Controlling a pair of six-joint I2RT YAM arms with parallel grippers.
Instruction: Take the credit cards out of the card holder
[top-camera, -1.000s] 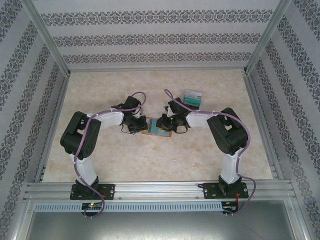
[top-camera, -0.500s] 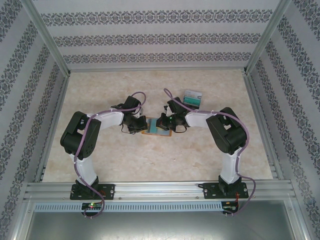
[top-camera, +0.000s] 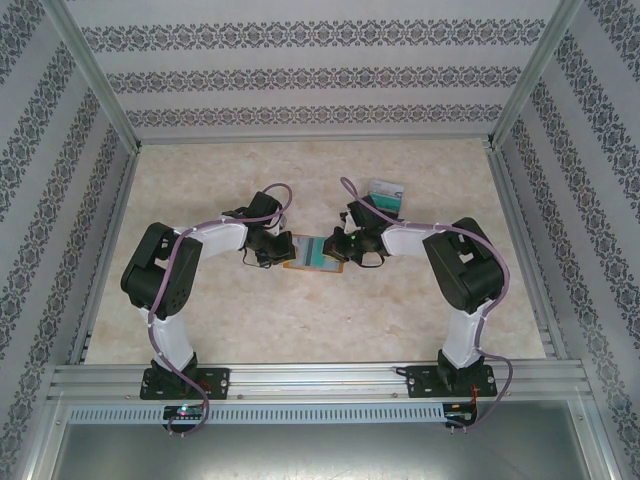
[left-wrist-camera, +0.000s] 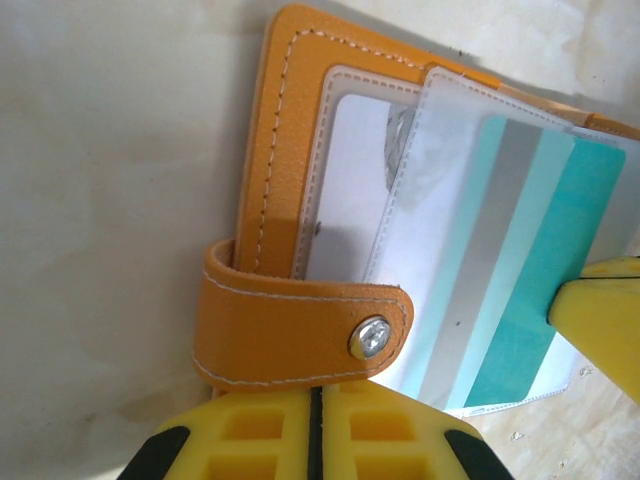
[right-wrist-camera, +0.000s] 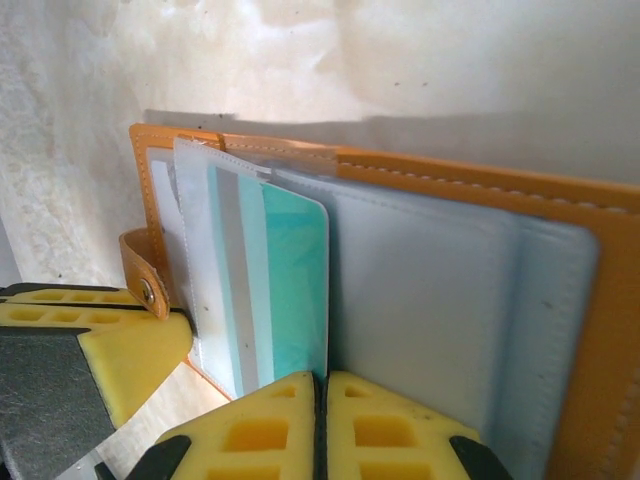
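The orange card holder (top-camera: 303, 254) lies open on the table between my two grippers. In the left wrist view its cover (left-wrist-camera: 285, 130) and snap strap (left-wrist-camera: 290, 325) sit just above my left gripper (left-wrist-camera: 316, 425), which is shut with its tips against the strap. A teal credit card (left-wrist-camera: 530, 270) with a grey stripe sticks out of a clear sleeve. In the right wrist view the card's (right-wrist-camera: 290, 290) edge runs into the seam of my right gripper (right-wrist-camera: 320, 405), which is shut on it. The holder's (right-wrist-camera: 600, 300) right half has plain clear pockets (right-wrist-camera: 420, 300).
A clear box (top-camera: 385, 193) with teal and black contents stands behind the right gripper (top-camera: 336, 251). The left gripper (top-camera: 279, 250) is at the holder's left edge. Patterned walls and metal rails enclose the marble-look table (top-camera: 300, 330).
My right gripper has closed on the teal card, and the right arm has shifted a little to the right. The left arm and the holder have stayed put.
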